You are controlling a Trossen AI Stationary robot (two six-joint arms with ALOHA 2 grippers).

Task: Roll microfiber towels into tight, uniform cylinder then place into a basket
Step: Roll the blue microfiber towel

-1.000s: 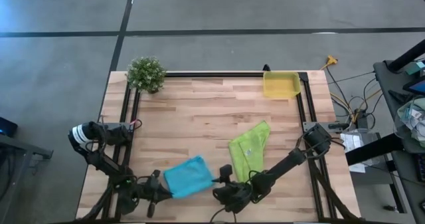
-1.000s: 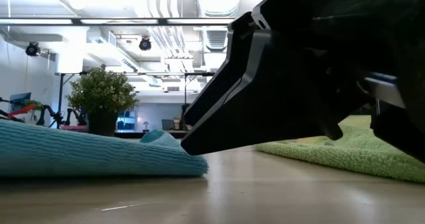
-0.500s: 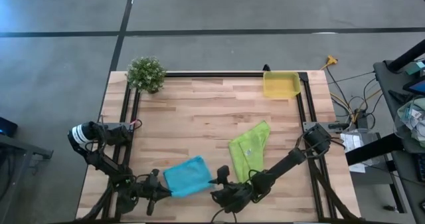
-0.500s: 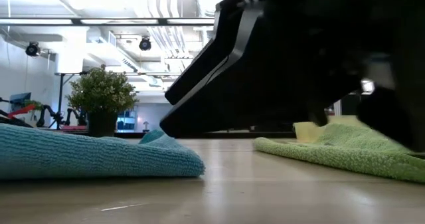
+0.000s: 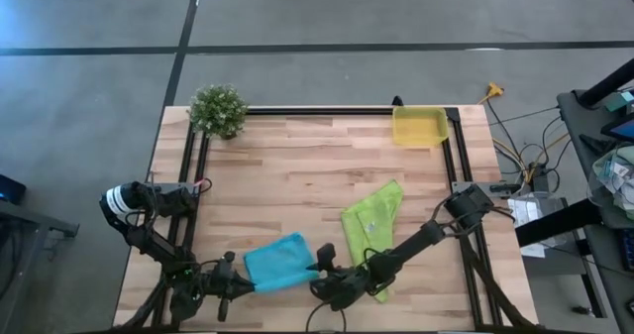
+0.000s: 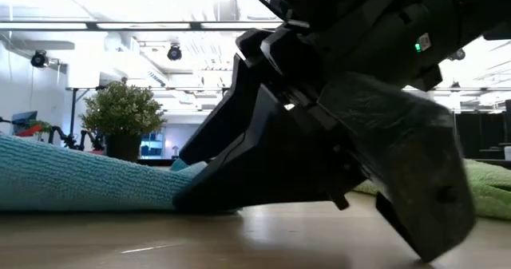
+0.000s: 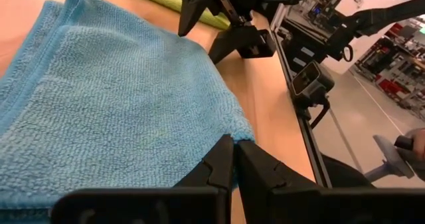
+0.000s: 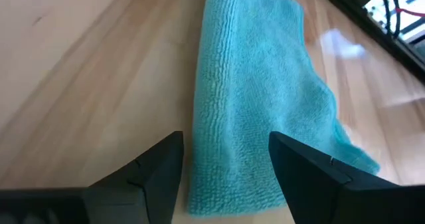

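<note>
right hand [image 8: 226, 164]: low over the bench at the near edge, fingers spread wide, with the end of the turquoise towel [image 5: 279, 263] sitting right in the gap between them — not clamped on it as far as the wrist view shows.

left hand [image 7: 234, 159]: down at the towel's other side, fingers pressed together, tips right at the towel's corner. Whether any cloth is caught between them, I can't tell.

turquoise towel: lies flat-ish, folded over, near the front of the bench, between the two hands. In the low view its edge runs right up against the dark right hand.

green towel [image 5: 371, 221]: spread loose just to the right of the turquoise one, partly under the right arm, not touching the blue cloth from what the high view shows.

basket [image 5: 419, 127]: yellow tray at the far right corner of the bench, well apart from both towels and both hands.

bench [image 5: 297, 175]: pale wood planks with a black frame rail round it.

potted plant [image 5: 218, 109]: at the far left corner, well away from the action.

room: grey floor around the bench, cables and gear off to the right — the low view shows a bright ceiling with pipes and lights behind the plant.
</note>
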